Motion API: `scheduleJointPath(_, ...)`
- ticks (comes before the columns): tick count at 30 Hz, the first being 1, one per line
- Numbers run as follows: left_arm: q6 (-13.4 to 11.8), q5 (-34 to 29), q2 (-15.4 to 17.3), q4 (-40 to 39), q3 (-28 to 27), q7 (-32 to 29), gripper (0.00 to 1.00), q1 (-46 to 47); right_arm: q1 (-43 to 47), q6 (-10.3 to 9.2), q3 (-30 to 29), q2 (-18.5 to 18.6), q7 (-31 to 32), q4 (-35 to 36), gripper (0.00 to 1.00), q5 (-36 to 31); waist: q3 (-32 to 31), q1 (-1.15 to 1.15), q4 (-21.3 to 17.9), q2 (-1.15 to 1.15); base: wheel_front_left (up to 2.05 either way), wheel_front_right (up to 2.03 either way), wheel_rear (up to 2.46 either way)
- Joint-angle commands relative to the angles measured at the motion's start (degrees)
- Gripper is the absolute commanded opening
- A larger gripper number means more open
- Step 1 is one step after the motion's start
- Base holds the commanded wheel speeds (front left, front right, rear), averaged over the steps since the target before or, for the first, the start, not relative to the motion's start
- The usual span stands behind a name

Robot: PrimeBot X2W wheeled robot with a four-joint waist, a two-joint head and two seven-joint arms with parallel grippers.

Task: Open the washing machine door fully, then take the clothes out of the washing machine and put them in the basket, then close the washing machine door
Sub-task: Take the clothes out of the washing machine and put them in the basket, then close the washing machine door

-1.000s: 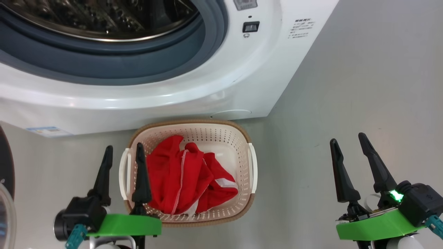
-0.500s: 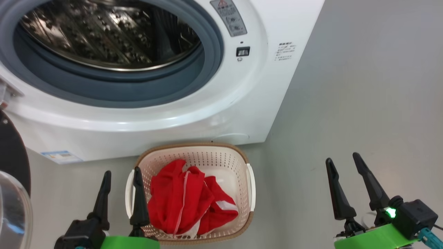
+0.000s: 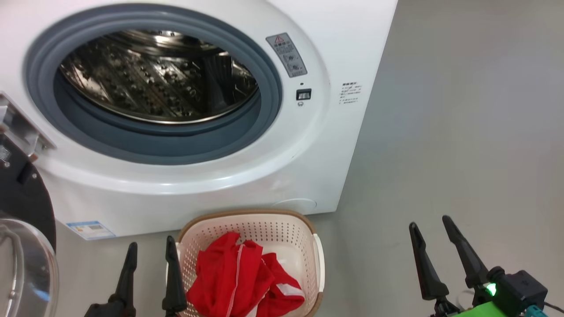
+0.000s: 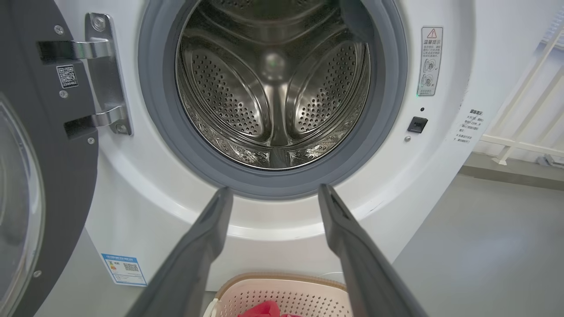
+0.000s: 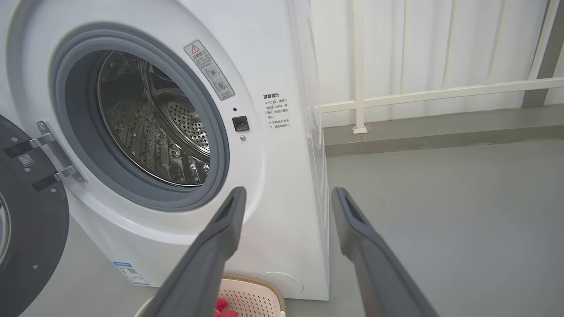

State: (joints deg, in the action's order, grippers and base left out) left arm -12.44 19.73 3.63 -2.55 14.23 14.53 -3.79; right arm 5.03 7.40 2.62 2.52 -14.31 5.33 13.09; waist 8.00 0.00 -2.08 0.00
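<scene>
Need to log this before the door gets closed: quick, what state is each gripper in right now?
Left gripper: open, holding nothing.
Right gripper: open, holding nothing.

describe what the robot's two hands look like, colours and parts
Each hand has two long, tapering fingers, black in the head view, dark grey up close. The left hand shows a black base. The right hand sits on a bright green mount, beside a black boxy module with a lit green light and a teal connector.
</scene>
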Motion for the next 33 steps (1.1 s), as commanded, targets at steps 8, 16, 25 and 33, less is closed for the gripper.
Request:
scheduleJointPath(8,-1.7,-0.8,0.9,-2.3,-2.2,0.2,1.00,-1.1,0.8,0.09,1.4,0.4,-0.7,0.6,1.00,-1.0,-3.1,0.00,-0.1,0.00,0.00,0.00,0.00)
scheduleJointPath(16,-2.7,-0.5,0.9,-2.5,-3.3,0.3,1.00,-2.0,1.3,0.09,0.8,0.4,-0.7,0.0,1.00,-0.9,-4.5,0.00,0.0,0.00,0.00,0.00,0.00)
scheduleJointPath(25,-0.7,0.6,1.6,-2.2,-3.1,0.3,1.00,-2.7,2.3,0.09,0.9,0.4,-0.7,-0.3,1.00,-0.1,-5.8,0.00,0.1,0.00,0.00,0.00,0.00)
scheduleJointPath(33,0.1,1.0,1.9,-1.3,-3.6,0.4,1.00,-3.5,3.5,0.09,0.0,0.4,-0.7,-0.8,1.00,0.1,-7.2,0.00,-0.2,0.00,0.00,0.00,0.00)
